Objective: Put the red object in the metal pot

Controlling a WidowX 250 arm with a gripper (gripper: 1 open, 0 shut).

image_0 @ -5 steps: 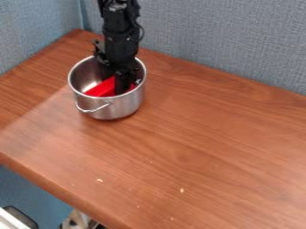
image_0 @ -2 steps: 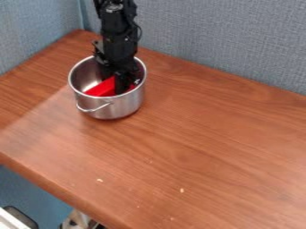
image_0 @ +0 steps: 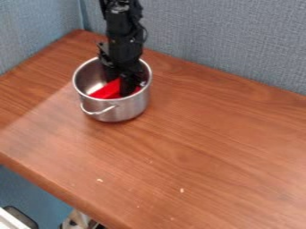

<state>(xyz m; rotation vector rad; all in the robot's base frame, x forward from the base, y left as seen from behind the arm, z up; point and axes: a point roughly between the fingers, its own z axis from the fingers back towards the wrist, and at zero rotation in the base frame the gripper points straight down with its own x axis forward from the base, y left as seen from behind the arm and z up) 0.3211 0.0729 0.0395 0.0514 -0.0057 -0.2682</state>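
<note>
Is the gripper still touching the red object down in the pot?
Cannot tell. In the camera view the gripper reaches into the metal pot right over the red object, hiding any contact or gap.

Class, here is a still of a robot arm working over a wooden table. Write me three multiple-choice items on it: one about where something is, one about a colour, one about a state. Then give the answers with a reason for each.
1. Where is the red object?
A. On the bare table
B. Inside the metal pot
C. On the floor

2. What colour is the wall behind the table?
A. Blue-grey
B. Yellow
C. White

3. How does the pot's wire handle lie?
A. Raised upright over the pot
B. Missing
C. Down against the pot's front side

Answers:
1. B, the red shows within the pot's rim.
2. A, the textured panel behind is blue-grey.
3. C, the thin wire curves low across the pot's front wall.
</note>
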